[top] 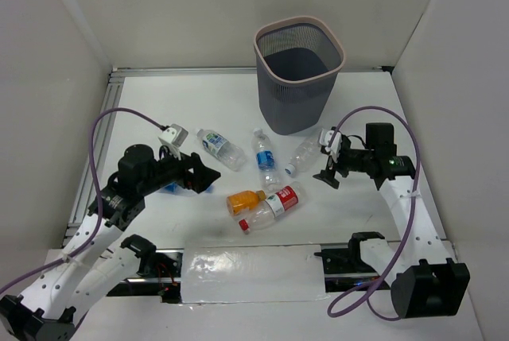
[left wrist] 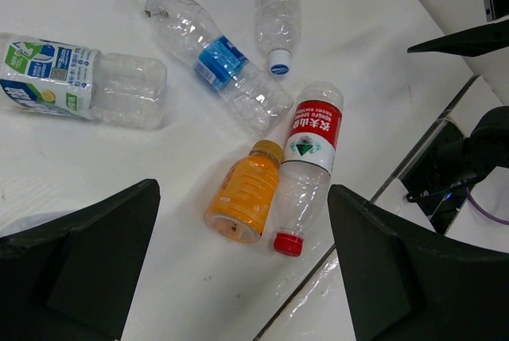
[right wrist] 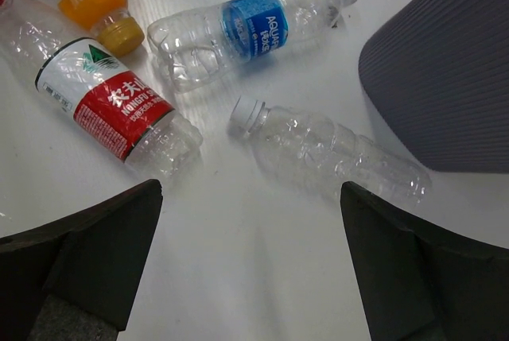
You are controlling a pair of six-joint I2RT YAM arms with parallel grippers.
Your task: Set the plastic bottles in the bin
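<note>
You've got both arms raised over the white counter (top: 159,110), and both are empty-handed: your left pincer (top: 208,180) gapes wide with nothing between its fingers, and your right pincer (top: 328,164) is spread just as wide, also gripping nothing. Between the two, closest to you, the red-labelled bottle (top: 274,204) lies on its side, red cap pointing back toward the near edge, and the orange bottle (top: 245,199) is pressed right against it on its left. A step farther out, the blue-banded bottle (top: 266,160) lies flat in the middle, white cap aimed at the far side. Left of it, just beyond your left pincer, the bottle with the green and blue label (top: 220,149) rests on its side. Right of it, the bare clear bottle (top: 305,154) lies just ahead of your right pincer, its base just beside the bin (top: 294,102). That bin stands upright at the far middle, and none of the bottles is in it.
</note>
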